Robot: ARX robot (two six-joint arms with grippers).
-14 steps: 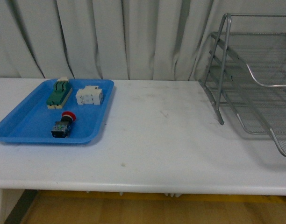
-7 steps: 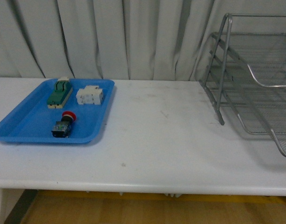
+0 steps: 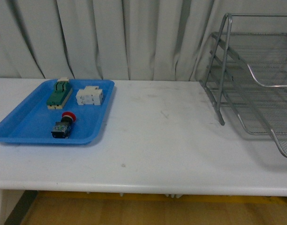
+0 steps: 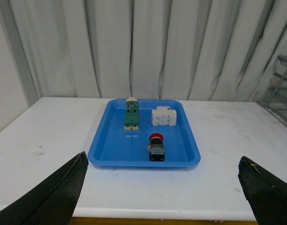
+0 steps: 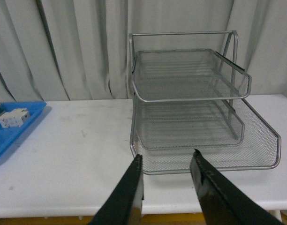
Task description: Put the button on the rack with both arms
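**Counter** (image 3: 171, 140): white and flat, with a pale pleated curtain (image 3: 110, 37) hanging behind its far edge.

**Blue tray** (image 3: 21, 129): shallow, resting on the counter toward the left edge and reaching almost to the far edge.

**Button** (image 3: 64, 124): lies on its side in the near half of the blue tray. Its red cap points toward the far edge and its dark body is nearer the front. It is apart from the other parts, and nothing grips it.

**Green-and-cream switch block** (image 3: 59, 93): in the tray's far left part.

**White blocky component** (image 3: 90, 96): in the tray's far right part, just beside the switch block.

**Rack** (image 3: 256, 89): silver wire-mesh tiers in an upright tube frame. It stands at the far right corner of the counter, well apart from the tray. The tiers visible in the right wrist view hold nothing.

**Left pincer** (image 4: 162, 159): held off the counter's near edge and aimed level toward the tray. Its black fingers (image 4: 59, 192) are spread wide, with nothing between them. In the left wrist view the button sits in line with the gap but far beyond the tips.

**Right pincer** (image 5: 167, 155): held at the near edge and pointed at the rack's open front. Its fingers are parted by a narrower gap and carry nothing.

**Arms**: neither one appears in the front view.
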